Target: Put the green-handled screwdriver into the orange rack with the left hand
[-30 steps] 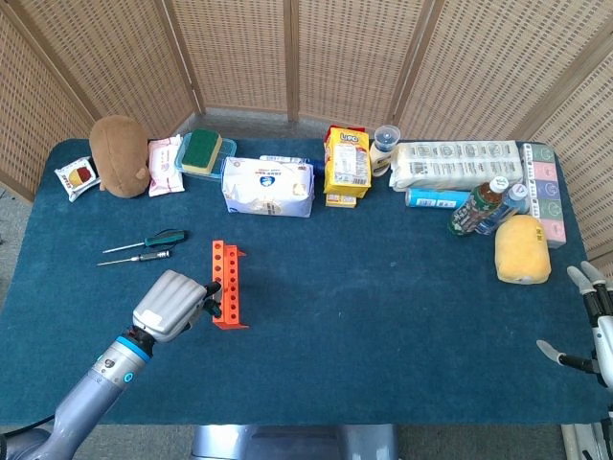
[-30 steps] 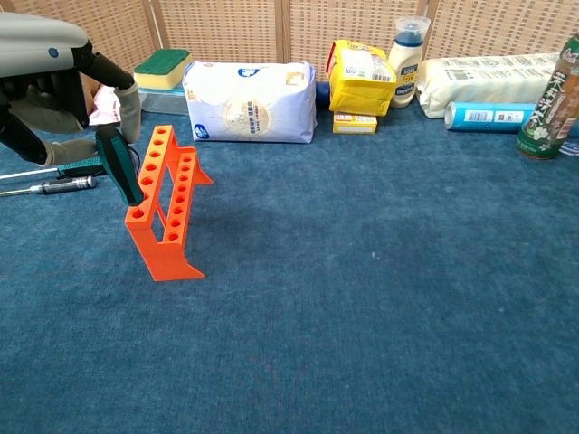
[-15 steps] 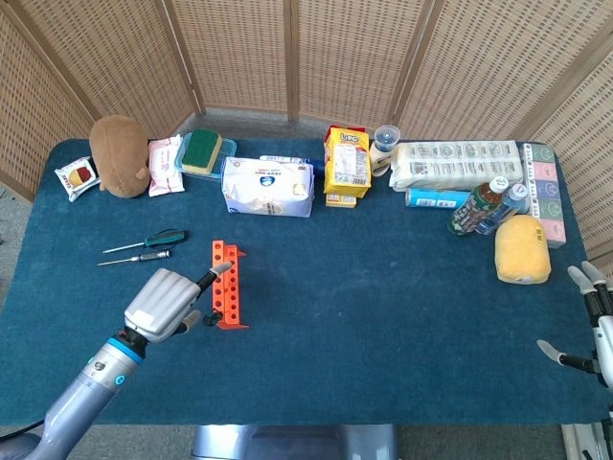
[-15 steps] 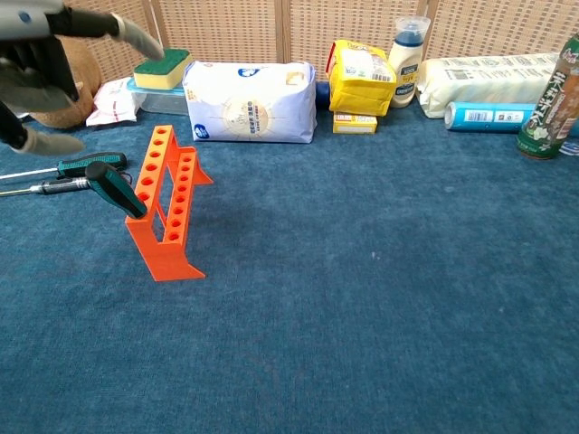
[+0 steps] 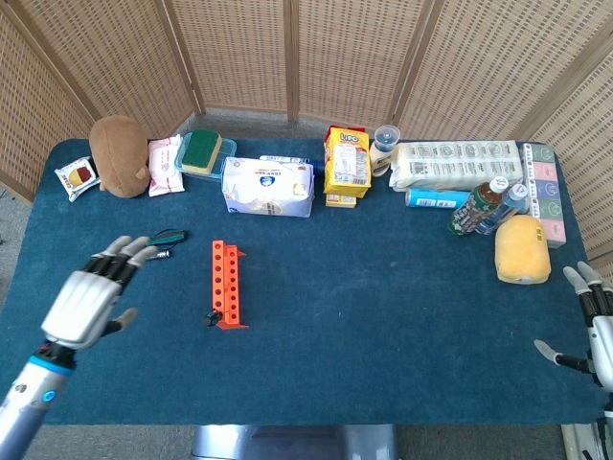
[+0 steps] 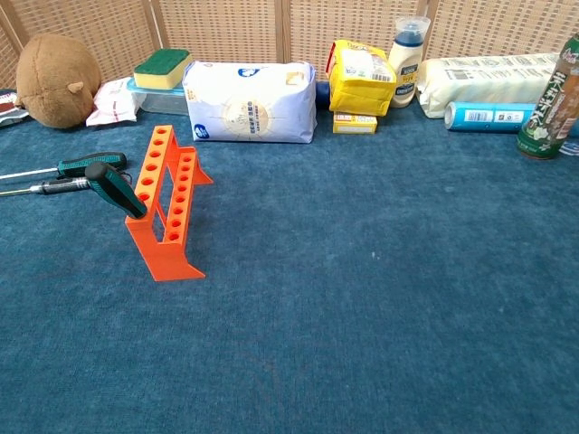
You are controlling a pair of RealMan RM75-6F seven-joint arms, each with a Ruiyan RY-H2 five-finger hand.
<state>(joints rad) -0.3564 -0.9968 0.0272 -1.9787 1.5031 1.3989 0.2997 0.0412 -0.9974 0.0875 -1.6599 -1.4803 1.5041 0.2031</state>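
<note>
The orange rack stands on the blue table, left of centre. A green-handled screwdriver sits in the rack's nearest hole, its handle leaning out to the left. My left hand hovers open, well left of the rack, fingers spread and holding nothing; the chest view does not show it. My right hand is open at the table's far right edge.
Two more screwdrivers lie on the cloth left of the rack. Along the back stand a plush toy, sponge in a box, tissue pack, yellow boxes, bottles and a yellow plush toy.
My left hand let go of the screwdriver, opened and drew back left. The screwdriver stays in the rack, tilted left. The right hand barely moved.
</note>
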